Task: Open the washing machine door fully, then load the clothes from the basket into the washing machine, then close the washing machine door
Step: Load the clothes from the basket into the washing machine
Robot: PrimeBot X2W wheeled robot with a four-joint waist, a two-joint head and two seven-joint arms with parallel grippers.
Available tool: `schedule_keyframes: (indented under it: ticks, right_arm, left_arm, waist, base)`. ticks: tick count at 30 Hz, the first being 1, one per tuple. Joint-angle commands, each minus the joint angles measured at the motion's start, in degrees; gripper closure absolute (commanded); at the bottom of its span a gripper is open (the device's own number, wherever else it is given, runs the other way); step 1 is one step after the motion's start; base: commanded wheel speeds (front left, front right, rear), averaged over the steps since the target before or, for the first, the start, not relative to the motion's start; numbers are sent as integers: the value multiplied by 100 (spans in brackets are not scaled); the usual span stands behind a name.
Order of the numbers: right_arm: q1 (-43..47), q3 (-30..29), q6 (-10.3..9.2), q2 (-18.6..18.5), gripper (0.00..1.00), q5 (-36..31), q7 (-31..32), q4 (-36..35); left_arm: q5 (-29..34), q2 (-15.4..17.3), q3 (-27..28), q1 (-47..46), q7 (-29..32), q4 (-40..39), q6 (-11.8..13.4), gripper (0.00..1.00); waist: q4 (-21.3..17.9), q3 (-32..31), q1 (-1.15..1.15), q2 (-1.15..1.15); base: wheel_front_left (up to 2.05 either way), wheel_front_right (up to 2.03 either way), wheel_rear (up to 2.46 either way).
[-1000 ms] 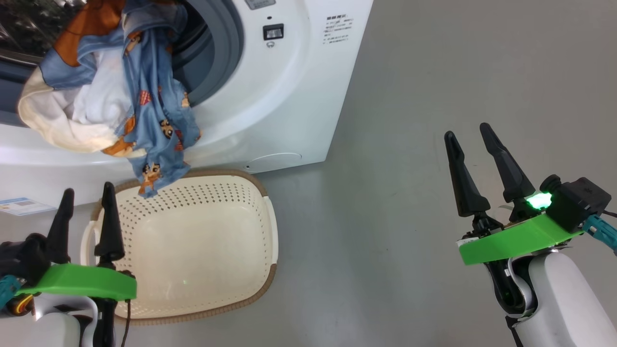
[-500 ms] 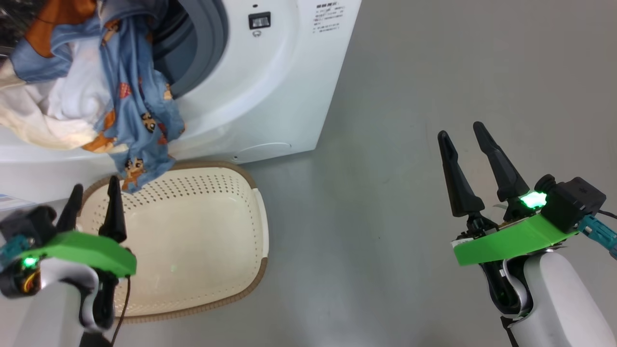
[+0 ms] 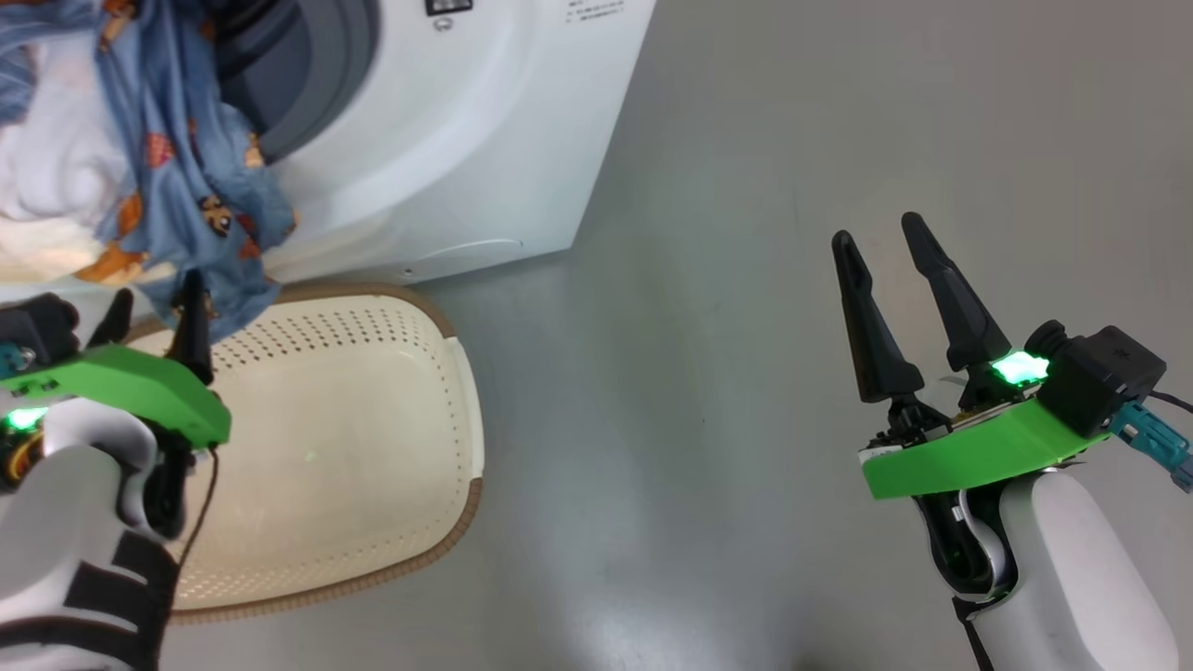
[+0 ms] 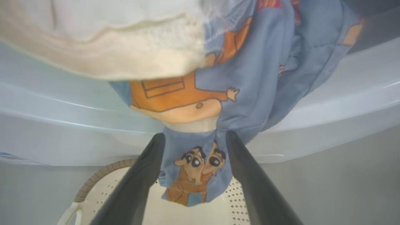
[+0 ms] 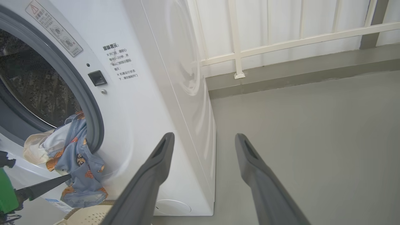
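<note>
- Your washing machine [image 3: 447, 140] fills the upper left of the head view. The right wrist view shows its grey seal [image 5: 89, 103] and dark drum [image 5: 34, 81].
- The basket [image 3: 354, 438] sits on the grey floor [image 3: 727, 280], just in front of the machine.
- The clothes [image 3: 177, 186] are bunched on the lower lip of the opening, a beige piece beside blue printed fabric. A blue tail hangs down the white front toward the basket's rear rim.
- Your left pincer [image 3: 154, 312] is raised at that hanging tail, its fingers moderately spread. In the left wrist view the cartoon-printed hem hangs in the gap between the two fingers. They do not seem to be pressing it, though from this angle you cannot tell for sure.
- Your right pincer [image 3: 879, 240] hovers over the floor, well to the right of the machine. Its fingers are parted about as wide, and it holds and touches nothing.
</note>
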Motion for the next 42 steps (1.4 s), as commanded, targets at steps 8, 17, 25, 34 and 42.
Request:
schedule_keyframes:
  ticks: [8,17,25,34,42]
  right_arm:
    - [-76,128,9,69,0,-63,-27,-186]
    - [-104,128,9,92,0,-87,-27,-176]
    - [-115,143,9,104,0,-79,-27,-141]
    - [-28,125,9,63,0,-20,-27,-129]
    - [-43,210,9,39,0,5,-27,-112]
  left_arm:
    - [-367,526,-519,-626,-223,460,-14,0]
    - [-573,723,-1015,-898,-366,543,-14,100]
    - [-592,832,-1011,-773,-386,317,-6,100]
    - [153,853,-74,-15,-388,-1025,207,100]
    - [469,762,142,-349,-383,-1553,359,100]
  waist:
    - [-181,253,0,0]
    - [-179,308,0,0]
    - [-79,239,0,0]
    - [58,93,0,0]
    - [123,120,0,0]
  base:
    - [0,0,0]
    - [0,0,0]
    - [0,0,0]
    - [0,0,0]
    - [0,0,0]
